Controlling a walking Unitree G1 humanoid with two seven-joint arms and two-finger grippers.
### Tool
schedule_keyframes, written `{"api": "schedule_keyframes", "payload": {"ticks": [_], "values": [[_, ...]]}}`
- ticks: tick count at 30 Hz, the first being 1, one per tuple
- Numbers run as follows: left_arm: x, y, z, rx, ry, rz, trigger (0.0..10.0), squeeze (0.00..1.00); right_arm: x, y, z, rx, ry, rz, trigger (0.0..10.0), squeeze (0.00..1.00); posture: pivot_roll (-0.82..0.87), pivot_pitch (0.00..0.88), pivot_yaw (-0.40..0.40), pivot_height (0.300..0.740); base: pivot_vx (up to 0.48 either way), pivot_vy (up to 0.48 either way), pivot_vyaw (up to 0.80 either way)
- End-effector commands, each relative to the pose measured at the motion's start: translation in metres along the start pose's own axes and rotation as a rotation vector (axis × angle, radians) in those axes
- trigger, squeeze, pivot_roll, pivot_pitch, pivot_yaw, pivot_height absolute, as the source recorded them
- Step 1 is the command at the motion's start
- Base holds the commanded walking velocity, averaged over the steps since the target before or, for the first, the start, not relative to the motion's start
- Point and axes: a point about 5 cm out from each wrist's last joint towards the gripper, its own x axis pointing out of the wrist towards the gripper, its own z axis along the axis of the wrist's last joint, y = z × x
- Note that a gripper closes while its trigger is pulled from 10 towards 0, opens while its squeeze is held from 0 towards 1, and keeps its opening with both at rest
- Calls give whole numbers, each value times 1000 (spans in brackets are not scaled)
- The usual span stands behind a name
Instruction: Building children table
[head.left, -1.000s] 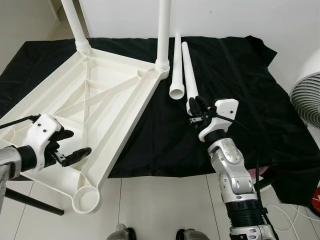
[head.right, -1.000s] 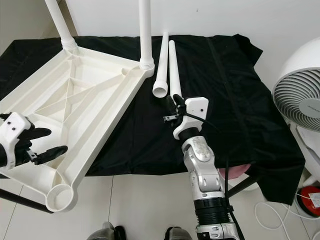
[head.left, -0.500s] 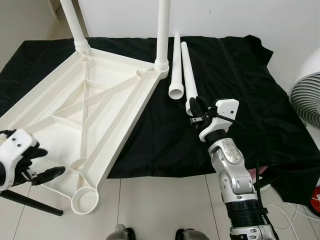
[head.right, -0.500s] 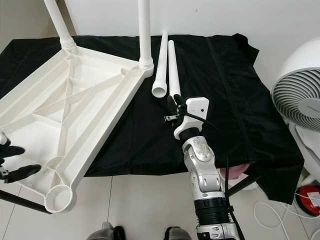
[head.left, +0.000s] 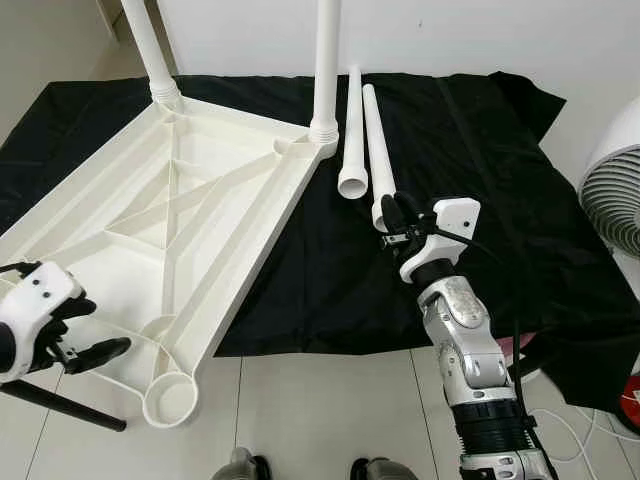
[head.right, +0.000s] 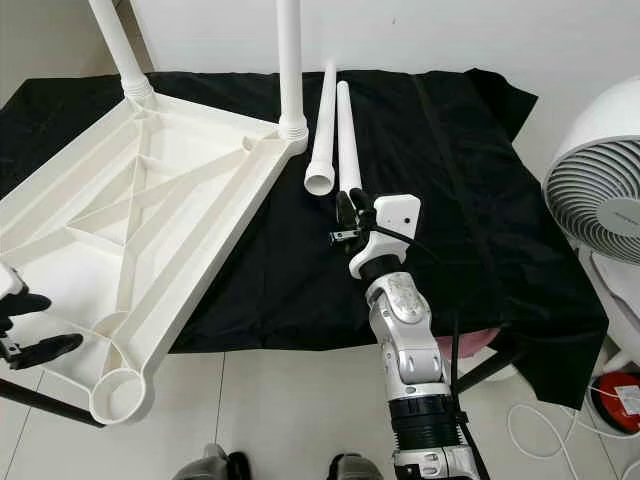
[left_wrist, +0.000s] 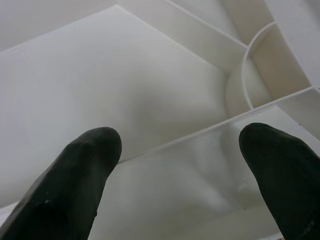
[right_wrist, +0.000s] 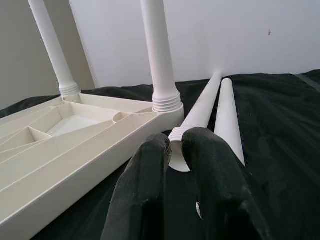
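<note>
Tabletop (head.left: 150, 230): it lay upside down on the black cloth (head.left: 480, 180), its near corner with an empty socket (head.left: 172, 400) jutting past the cloth's front edge over the floor (head.left: 320, 410).
Fitted legs: two legs stood upright in the far corners, one at the far left (head.left: 150, 50), one at the far right (head.left: 325, 60).
Loose legs: two more lay side by side on the cloth just right of the tabletop's far right corner, the longer one (head.left: 377, 150) beside the shorter (head.left: 350, 130).
My left gripper (head.left: 85, 335): I held it low at the tabletop's near left edge, fingers (left_wrist: 82, 175) spread wide, holding nothing, pointed at the ribbed underside.
My right gripper (head.left: 393, 215): my forearm reached up from the cloth's front edge; the fingers (right_wrist: 210, 165) were nearly together at the near end of the longer loose leg, gripping nothing.
Fan (head.right: 600, 190): it stood beyond the cloth's right edge.
</note>
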Motion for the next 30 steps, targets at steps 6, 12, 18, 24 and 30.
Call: {"api": "schedule_keyframes", "payload": {"ticks": [6, 12, 18, 24, 30], "values": [[22, -9, 4, 70, 13, -90, 10000, 0, -2, -1, -2, -6, 11, -4, 10000, 0, -36, 127, 51, 740, 0, 0, 0], [34, -16, 2, 106, 36, -139, 10000, 0, -2, -1, -2, -7, 11, -3, 10000, 0, -36, 127, 51, 740, 0, 0, 0], [43, -17, -5, 120, 62, -155, 7255, 0, -3, -1, -2, -10, 12, -2, 10000, 0, -49, 123, 53, 740, 0, 0, 0], [47, -16, -3, 104, 29, -129, 0, 0, -2, -1, -2, -8, 12, -2, 10000, 0, -45, 124, 48, 740, 0, 0, 0], [60, -21, 11, 102, -73, -93, 0, 0, -1, -2, -1, -7, 10, -3, 10000, 0, -43, 127, 47, 740, 0, 0, 0]]}}
